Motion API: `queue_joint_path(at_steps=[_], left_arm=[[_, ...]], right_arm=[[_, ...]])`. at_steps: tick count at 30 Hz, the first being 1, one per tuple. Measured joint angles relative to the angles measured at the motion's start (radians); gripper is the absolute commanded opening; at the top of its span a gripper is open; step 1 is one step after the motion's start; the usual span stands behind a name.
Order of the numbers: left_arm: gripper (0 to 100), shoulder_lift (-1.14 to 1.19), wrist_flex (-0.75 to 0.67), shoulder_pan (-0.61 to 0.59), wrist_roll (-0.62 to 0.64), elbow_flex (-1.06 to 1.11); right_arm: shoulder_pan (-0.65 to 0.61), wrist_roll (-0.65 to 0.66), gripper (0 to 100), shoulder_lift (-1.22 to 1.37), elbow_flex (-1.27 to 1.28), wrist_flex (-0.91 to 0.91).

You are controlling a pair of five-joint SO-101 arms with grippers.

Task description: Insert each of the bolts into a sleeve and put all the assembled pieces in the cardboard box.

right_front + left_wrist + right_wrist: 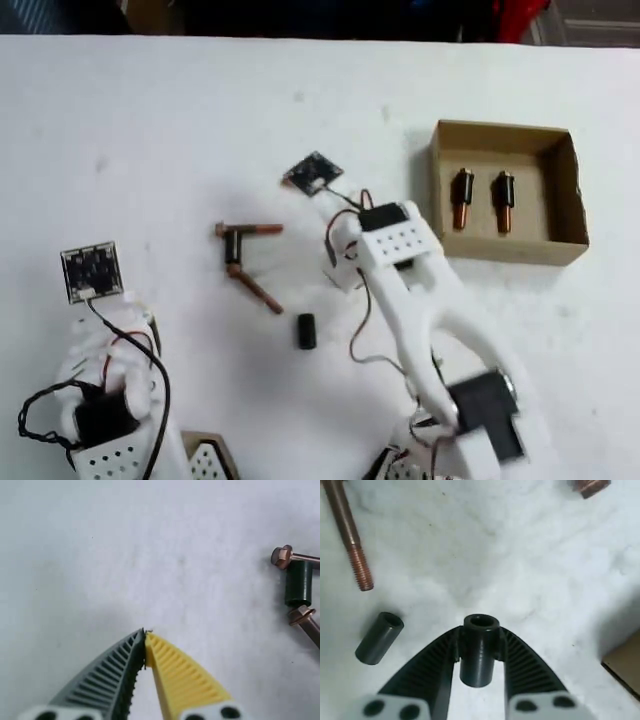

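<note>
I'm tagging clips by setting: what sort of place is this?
Likely a robotics workbench: a plain white table, two wired robot arms, and loose bolts and sleeves near a cardboard box.

A: Where's the high camera?
B: Well above, looking down over the whole table (150,120).
A: And the 2 wrist ones?
B: Close, low, looking past the left hand (145,632) and right hand (479,630); all 3 share the loose bolts (262,229).
</note>
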Motion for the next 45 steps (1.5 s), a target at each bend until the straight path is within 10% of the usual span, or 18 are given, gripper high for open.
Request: queue_joint_path(at_steps=[18, 45], left_arm=[[2, -0.002, 0.000, 0.092, 0.002, 0.005], [2, -0.009, -0.009, 0.155, 0.018, 0.031]], right_arm=[[0.000, 0.003, 1.5, -0.836, 0.175, 0.226], [0.127, -0.060, 1.5, -1.514, 0.743, 0.026]])
